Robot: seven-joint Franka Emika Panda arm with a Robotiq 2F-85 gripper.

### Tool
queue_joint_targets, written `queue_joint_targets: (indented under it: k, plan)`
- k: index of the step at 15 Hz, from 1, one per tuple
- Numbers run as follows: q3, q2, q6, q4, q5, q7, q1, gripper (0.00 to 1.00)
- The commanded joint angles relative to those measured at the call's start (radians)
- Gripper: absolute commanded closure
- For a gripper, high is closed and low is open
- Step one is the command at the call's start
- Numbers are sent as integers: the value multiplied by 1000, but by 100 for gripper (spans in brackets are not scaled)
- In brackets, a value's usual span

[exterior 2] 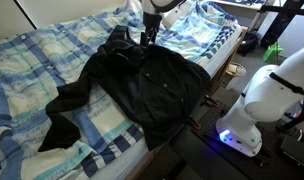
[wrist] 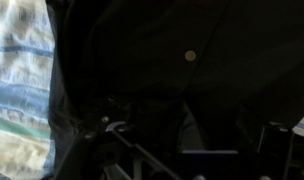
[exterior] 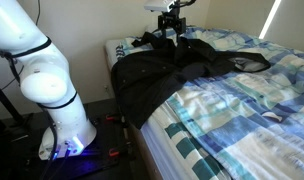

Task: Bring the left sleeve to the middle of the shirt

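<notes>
The black shirt (exterior: pixel 157 80) (exterior 2: pixel 157 90) lies rumpled across the bed, and its hem hangs over the edge near the robot. One black sleeve (exterior 2: pixel 118 45) (exterior: pixel 150 42) is bunched at the shirt's upper edge, right beside my gripper (exterior 2: pixel 148 36) (exterior: pixel 170 32). The shirt's other sleeve (exterior 2: pixel 62 118) (exterior: pixel 242 62) stretches away over the quilt. My gripper hovers just over the shirt's upper part. In the dark wrist view its fingers (wrist: pixel 187 135) look spread apart over black cloth (wrist: pixel 142 60) with a small button (wrist: pixel 190 56). I see nothing held.
The blue-and-white checked quilt (exterior: pixel 242 120) (exterior 2: pixel 32 70) covers the bed. The robot base (exterior: pixel 62 120) (exterior 2: pixel 257 110) stands on a black platform beside the bed. A wall (exterior: pixel 82 25) is behind the bed's head.
</notes>
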Motion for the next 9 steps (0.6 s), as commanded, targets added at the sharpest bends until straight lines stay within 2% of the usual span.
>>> queue_joint_targets:
  k: [1, 6, 7, 9]
  plan:
    - [14, 80, -14, 109, 12, -92, 19, 0]
    - [22, 126, -51, 174, 9, -151, 25, 0]
    - [24, 99, -11, 128, 5, -124, 20, 0]
    - [25, 105, -12, 132, 5, -124, 19, 0]
